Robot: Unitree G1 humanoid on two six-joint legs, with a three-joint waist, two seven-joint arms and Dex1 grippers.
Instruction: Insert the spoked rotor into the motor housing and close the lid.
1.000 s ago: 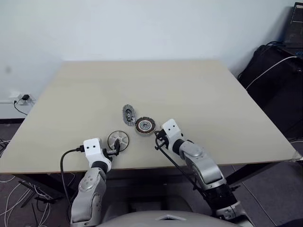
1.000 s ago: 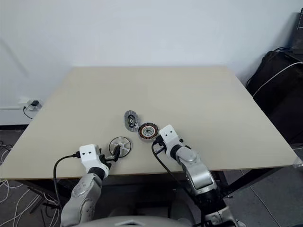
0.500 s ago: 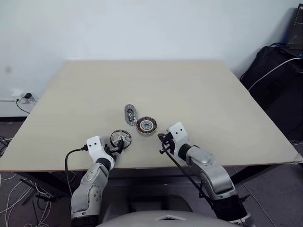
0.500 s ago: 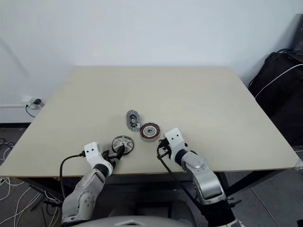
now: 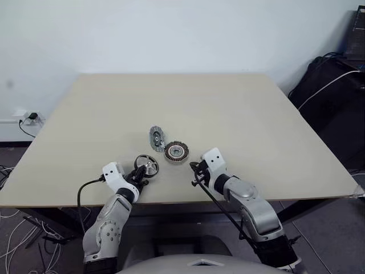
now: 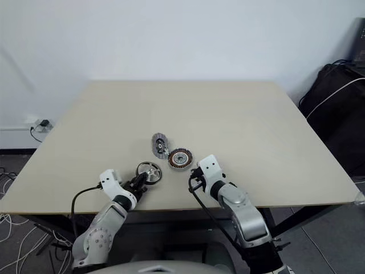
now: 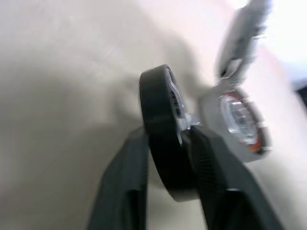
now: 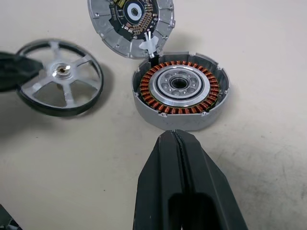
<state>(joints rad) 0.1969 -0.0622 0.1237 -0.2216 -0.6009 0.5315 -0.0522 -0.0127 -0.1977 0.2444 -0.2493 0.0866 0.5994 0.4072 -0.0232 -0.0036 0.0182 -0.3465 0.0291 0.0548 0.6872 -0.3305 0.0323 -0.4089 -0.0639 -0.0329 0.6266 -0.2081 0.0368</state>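
1. The spoked rotor (image 8: 60,76) is a black ring w/ six silver spokes and a small centre hub. It sits near the front edge of the table (image 5: 228,114), just to the robot's left of the motor housing (image 8: 182,122) and apart from it.
2. Handling, as a judgement: rigid metal, fairly heavy for its size, prob. magnets inside the ring. It may snap toward the copper windings in the housing once close. The rim is smooth, so it could slip or pivot in a two-point pinch.
3. Best hold is across the rim wall, between two spokes. Stay off the hub, since that end must seat on the housing's centre bearing.
4. The left gripper (image 7: 170,139) is clenched across that rim, w/ one of its fingers (image 7: 125,177) on each face of the ring. The rotor looks tilted, and I can't tell if it's fully off the table.
5. The right gripper (image 8: 177,139) is clenched tight on nothing. Its tips point at the housing's near wall, just short of it, w/o contact.
6. The lid (image 8: 130,21) stands tipped up at the housing's far edge w/ its circuit-board side showing. That leaves the housing open on top for the rotor.
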